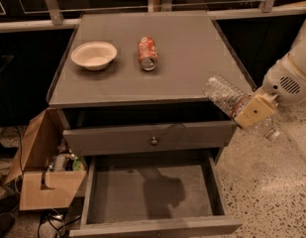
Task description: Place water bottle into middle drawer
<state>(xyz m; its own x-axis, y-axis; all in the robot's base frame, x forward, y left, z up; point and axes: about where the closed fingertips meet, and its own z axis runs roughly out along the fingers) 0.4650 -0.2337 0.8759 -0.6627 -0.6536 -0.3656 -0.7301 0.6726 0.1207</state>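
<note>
In the single camera view, the robot's white arm comes in from the right and its tan-padded pincer is clenched around the small clear ribbed plastic water bottle, holding it in the air just off the right edge of the grey tabletop, near the front right corner. The bottle is tilted, its upper end leaning over the tabletop's edge and its lower end hanging out over the speckled floor. Below and to the left, the wide dark-grey middle drawer is pulled out, with a shadow on its flat floor. Above it sits the grey drawer front with a round metal knob. On the tabletop, a shallow cream bowl stands near the left edge, and an orange-red soda can lies on its side just beside it. An open cardboard box sits on the floor left of the cabinet.
</note>
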